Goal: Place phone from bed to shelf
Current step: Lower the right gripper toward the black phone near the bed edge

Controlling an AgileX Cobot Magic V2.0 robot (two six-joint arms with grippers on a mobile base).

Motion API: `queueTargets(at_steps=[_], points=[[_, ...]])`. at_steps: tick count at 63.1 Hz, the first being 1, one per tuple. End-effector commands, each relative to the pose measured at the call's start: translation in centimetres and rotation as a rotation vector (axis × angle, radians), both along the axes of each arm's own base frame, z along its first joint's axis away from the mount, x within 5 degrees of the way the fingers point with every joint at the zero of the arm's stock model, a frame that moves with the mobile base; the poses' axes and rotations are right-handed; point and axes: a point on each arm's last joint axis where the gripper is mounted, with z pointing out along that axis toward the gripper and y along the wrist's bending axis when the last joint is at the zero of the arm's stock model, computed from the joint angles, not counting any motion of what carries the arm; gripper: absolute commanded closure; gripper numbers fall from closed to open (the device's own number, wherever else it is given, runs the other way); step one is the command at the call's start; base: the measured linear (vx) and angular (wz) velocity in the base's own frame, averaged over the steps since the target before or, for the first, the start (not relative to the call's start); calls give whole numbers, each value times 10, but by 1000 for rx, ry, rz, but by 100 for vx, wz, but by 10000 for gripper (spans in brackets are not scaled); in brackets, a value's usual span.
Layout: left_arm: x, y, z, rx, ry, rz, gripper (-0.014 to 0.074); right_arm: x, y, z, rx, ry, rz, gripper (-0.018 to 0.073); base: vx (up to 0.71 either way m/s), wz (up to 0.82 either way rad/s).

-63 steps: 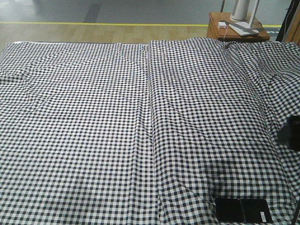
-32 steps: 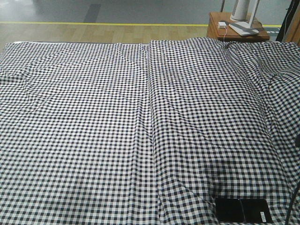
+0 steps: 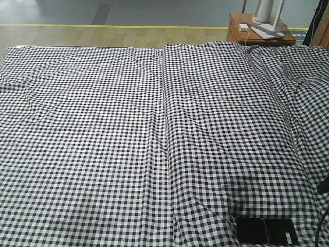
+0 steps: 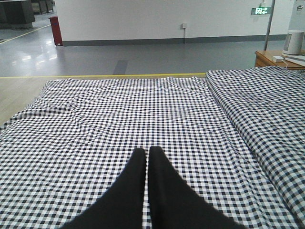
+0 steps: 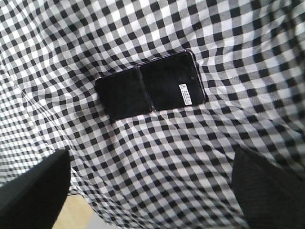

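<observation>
1. The bed (image 3: 103, 128): the gingham cloth is wrinkled and loose around the pickup point. Fingers pressed down onto it may pinch a fold along with the target, dragging the cover or weakening the grip.
2. The right gripper (image 5: 150, 153): its jaws are spread wide and hold nothing. It hangs above the cloth, apart from the target. An off-centre descent could land one finger on the glass and push the slab instead of straddling it.
3. The left gripper (image 4: 146, 151): its fingers are pressed together on nothing, over the left half of the bed, well apart from the work. No hazard is expected while it is parked there.
4. The phone (image 5: 148, 86): it lies flat on the bed near the right front edge, where a strip of floor shows just beyond the cloth.
   - A thin, glossy body gives little edge purchase, so slipping is likely.
   - A nudge toward the edge could send it to the floor.
   - The shelf is in view.
5. The green wall sign (image 4: 261, 10): lit, but its characters are too small to read.
6. The white sticker (image 5: 185, 93): it sits on the right half of the phone, and its print is illegible. No brand is visible.
</observation>
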Motion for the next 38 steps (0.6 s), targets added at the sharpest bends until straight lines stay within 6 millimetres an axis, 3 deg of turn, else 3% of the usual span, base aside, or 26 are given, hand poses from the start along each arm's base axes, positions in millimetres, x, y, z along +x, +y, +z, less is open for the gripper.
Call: queueTargets(at_steps=[1,22,38], points=[[0,0,5,-6,-75,3,595,3,-11,-2,41,-82,-1,-77,0,0],[0,0,5,-6,-75,3,595,2,-12,-85,210,-79,124,-66,0,0],[0,0,5,-6,-75,3,595,24,-24,-122,360,-72,177,-57,0,0]])
